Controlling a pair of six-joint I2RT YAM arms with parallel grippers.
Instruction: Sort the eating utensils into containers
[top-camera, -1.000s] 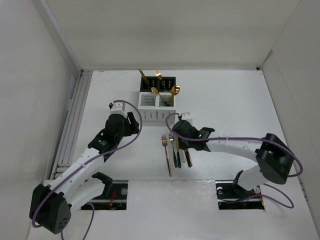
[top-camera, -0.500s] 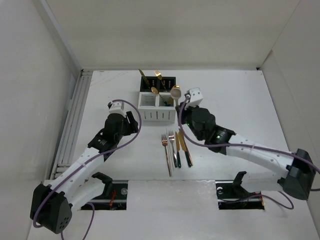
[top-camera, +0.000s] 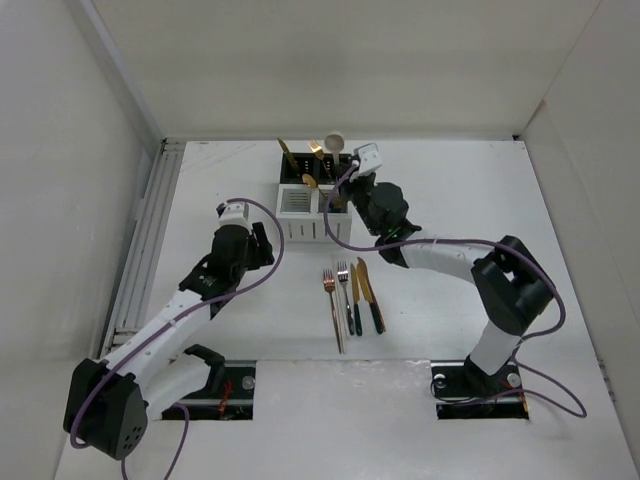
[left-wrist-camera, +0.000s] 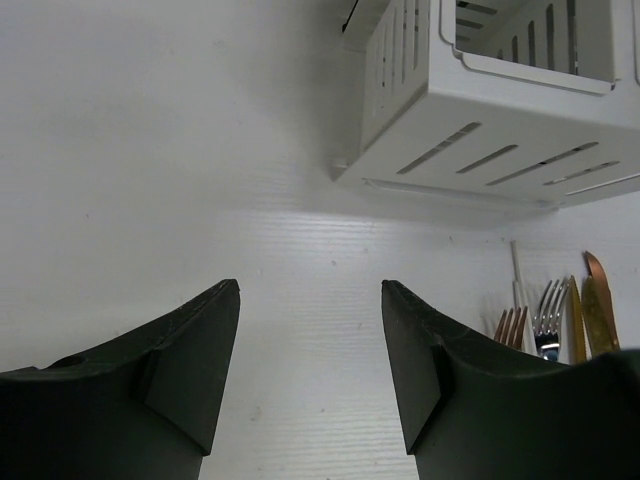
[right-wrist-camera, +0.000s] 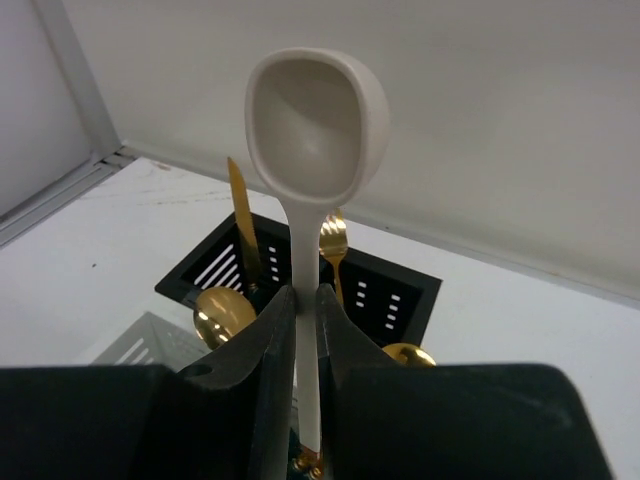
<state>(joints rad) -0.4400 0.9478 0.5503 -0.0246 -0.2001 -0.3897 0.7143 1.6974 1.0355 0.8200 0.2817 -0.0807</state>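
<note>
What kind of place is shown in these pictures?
Probably a robot test cell: plain white panels enclose the table, the left arm and right arm are bolted at its near edge, and loose cutlery lies before the white holder and black holder.

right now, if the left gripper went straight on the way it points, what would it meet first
Either the bare table top or the white holder, at its near left corner; depth is unclear, so which of them the open left gripper would touch first can't be told.
</note>
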